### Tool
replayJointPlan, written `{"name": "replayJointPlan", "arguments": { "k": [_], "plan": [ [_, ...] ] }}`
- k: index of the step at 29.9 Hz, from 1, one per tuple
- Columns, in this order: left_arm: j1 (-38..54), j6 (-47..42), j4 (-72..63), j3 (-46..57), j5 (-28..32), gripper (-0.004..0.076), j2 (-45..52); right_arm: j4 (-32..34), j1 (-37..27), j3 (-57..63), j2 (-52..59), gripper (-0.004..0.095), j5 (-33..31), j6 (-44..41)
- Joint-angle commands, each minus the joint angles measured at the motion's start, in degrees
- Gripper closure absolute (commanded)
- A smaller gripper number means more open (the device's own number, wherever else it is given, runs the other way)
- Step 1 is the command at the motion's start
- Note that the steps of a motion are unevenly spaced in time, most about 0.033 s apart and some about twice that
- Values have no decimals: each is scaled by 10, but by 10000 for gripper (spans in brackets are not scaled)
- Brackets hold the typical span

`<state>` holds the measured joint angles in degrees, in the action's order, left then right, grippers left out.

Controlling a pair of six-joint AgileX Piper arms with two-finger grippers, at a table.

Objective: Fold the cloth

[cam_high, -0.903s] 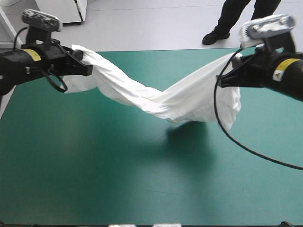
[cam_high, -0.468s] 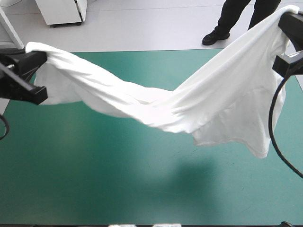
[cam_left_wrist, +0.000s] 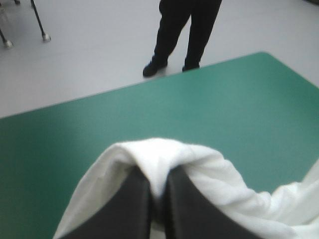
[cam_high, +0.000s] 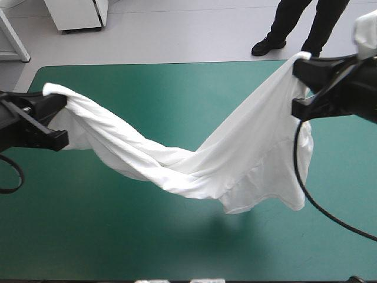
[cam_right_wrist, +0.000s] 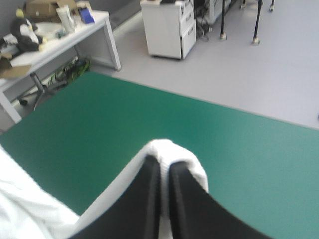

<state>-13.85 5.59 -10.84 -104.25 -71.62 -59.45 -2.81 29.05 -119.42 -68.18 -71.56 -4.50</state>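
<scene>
Both held ends sit lower and closer to frame centre than just before, so the span has slackened and the sag hangs deeper. Left gripper (cam_high: pixel 59 119), mid-left edge of the high view, is clamped on one end of the T-shirt (cam_high: pixel 194 168). In its wrist view the black fingers (cam_left_wrist: pixel 132 209) are pinched almost together, white fabric draped over the tips and down both sides. Right gripper (cam_high: pixel 301 85), upper right of the high view, is clamped on the opposite end. Its wrist view shows the same pinch, with a small fold of white capping the fingertips (cam_right_wrist: pixel 149 179). The shirt hangs between the two as a twisted, roped band. It runs from mid-left down to a low point just right of frame centre, then climbs steeply to the upper right. Under the right gripper the fabric opens into a loose flap, its hem hanging at lower right of centre. The whole shirt is over the teal-green worktop (cam_high: pixel 147 88), with a dark shadow (cam_high: pixel 235 230) on the cover below the low point. Can't tell if the lowest fold touches the cover.
</scene>
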Motion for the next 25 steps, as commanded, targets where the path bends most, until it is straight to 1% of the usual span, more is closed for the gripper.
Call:
{"name": "replayJointPlan", "arguments": {
  "k": [1,5,9,17,20,25],
  "plan": [
    [-2,-15,3,58,-23,734,4,2,-2,68,6,925,1,-3],
    [-2,-16,26,136,-23,734,-21,36,-2,155,-12,925,12,-3],
    [-2,-14,27,190,-11,734,-75,84,-2,218,-50,925,50,-6],
    [-1,-11,51,210,81,734,-243,122,-11,237,-183,925,127,-8],
    [10,-11,57,210,116,734,-297,121,-32,237,-227,925,155,-8],
    [39,-14,56,210,176,734,-361,119,-62,237,-283,925,179,-8]
  ]
}}
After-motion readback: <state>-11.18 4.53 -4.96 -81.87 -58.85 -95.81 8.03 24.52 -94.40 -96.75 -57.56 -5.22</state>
